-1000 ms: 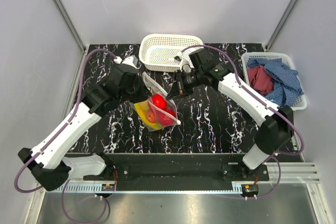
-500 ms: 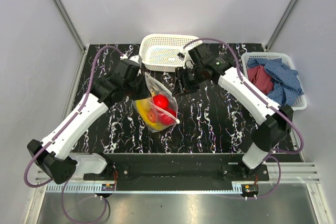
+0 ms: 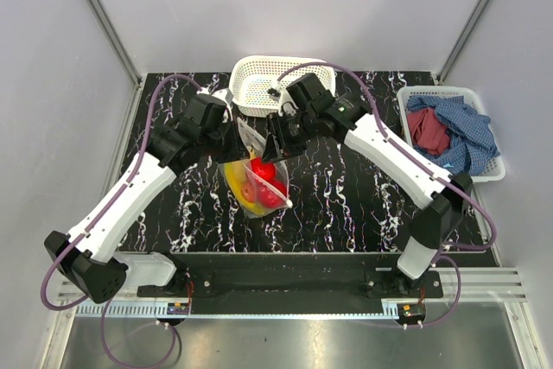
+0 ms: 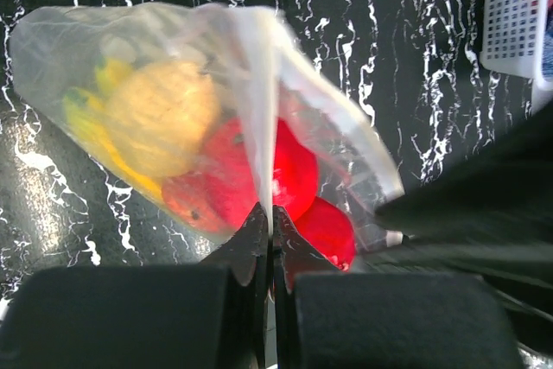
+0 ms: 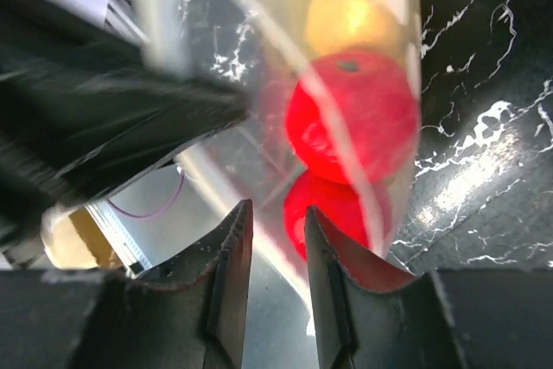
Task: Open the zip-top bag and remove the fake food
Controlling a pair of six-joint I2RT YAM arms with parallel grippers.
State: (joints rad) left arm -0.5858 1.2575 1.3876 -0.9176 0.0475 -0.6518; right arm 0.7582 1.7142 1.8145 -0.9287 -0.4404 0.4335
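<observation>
The zip-top bag hangs over the middle of the black marbled table, its bottom resting near the surface. Inside it is the fake food: red apples, a yellow-orange round fruit and a banana bunch. My left gripper is shut on the bag's top edge, and the film runs straight down between the closed jaws. My right gripper is just right of the bag's top. Its jaws stand a little apart against the bag's side, next to a red apple.
A white mesh basket stands at the back centre, just behind both grippers. A second white basket at the right holds red and blue cloths. The two arms are close together over the bag.
My right gripper has moved left and now sits against the bag's top. My left gripper has lowered the bag's top edge a little and keeps its hold.
</observation>
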